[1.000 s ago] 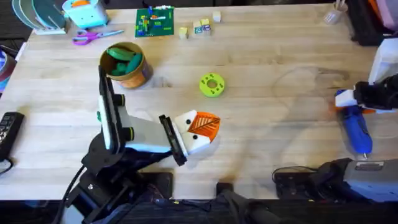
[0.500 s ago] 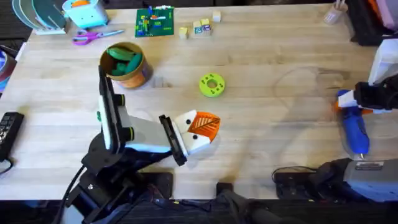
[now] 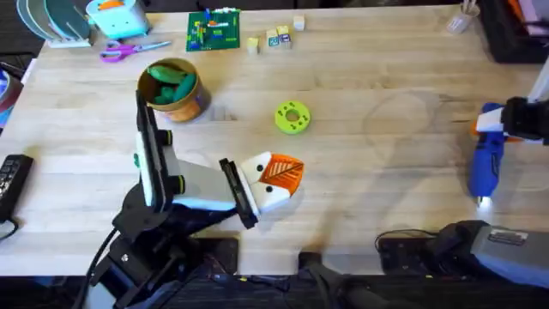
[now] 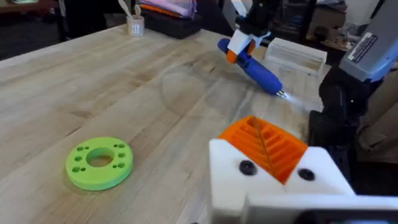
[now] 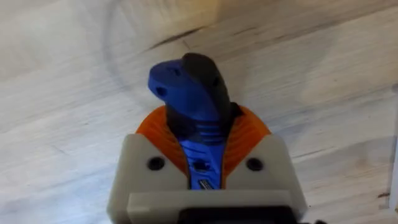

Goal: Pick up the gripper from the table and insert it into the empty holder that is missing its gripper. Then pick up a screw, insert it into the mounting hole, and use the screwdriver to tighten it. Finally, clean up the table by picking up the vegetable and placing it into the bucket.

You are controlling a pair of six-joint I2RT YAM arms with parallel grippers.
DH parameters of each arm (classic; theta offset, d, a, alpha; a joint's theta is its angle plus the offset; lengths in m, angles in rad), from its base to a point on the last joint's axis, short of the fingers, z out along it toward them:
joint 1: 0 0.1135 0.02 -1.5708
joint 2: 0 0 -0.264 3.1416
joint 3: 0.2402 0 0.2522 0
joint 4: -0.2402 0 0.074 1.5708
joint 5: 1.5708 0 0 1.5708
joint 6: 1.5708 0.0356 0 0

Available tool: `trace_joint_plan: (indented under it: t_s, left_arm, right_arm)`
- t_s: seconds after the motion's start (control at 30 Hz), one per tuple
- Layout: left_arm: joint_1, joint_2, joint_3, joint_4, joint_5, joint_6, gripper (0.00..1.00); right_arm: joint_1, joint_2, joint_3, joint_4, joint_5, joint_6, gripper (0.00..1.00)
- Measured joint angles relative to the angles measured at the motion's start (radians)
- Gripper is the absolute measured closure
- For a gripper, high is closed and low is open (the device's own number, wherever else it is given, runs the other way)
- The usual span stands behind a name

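Here the right gripper is clamped on the bright blue cylinder-bodied screwdriver near the desk's right edge. The left gripper, near the front edge, has its orange-padded fingers together. Green vegetables fill the round tan-gold bucket toward the back left.

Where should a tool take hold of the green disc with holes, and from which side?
Grip the disc across its outer rim from straight above, one finger on each side. It lies flat on the table and looks thin, so a sideways approach would find little edge to catch. The centre hole looks narrow for a finger. Open table surrounds it.
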Motion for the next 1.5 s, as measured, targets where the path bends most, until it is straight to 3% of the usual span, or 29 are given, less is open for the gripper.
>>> trace_joint_plan:
  t_s: [0.23,0.43,0.6,0.87,1.0,1.27,1.5]
  left_arm:
    - [0.0,0.0,0.0,0.0,0.0,0.0,0.995]
    - [0.0,0.0,0.0,0.0,0.0,0.0,0.995]
    - [0.0,0.0,0.0,0.0,0.0,0.0,0.995]
    - [0.0,0.0,0.0,0.0,0.0,0.0,0.995]
    - [0.0,0.0,0.0,0.0,0.0,0.0,0.995]
    - [0.0,0.0,0.0,0.0,0.0,0.0,0.995]
    - [0.0,0.0,0.0,0.0,0.0,0.0,0.995]
  right_arm:
    - [0.012,-0.221,-0.003,0.041,-0.056,0.11,0.818]
    - [0.088,-0.466,-0.005,0.18,-0.156,0.241,0.827]
    - [0.199,-0.672,-0.044,0.365,-0.203,0.38,0.833]
    - [0.475,-0.949,-0.295,0.729,-0.278,0.622,0.843]
    - [0.663,-0.985,-0.366,0.825,-0.295,0.695,0.848]
    - [1.044,-0.935,-0.379,1.025,-0.311,0.695,0.858]
    - [1.275,-0.842,-0.374,1.078,-0.315,0.663,0.866]
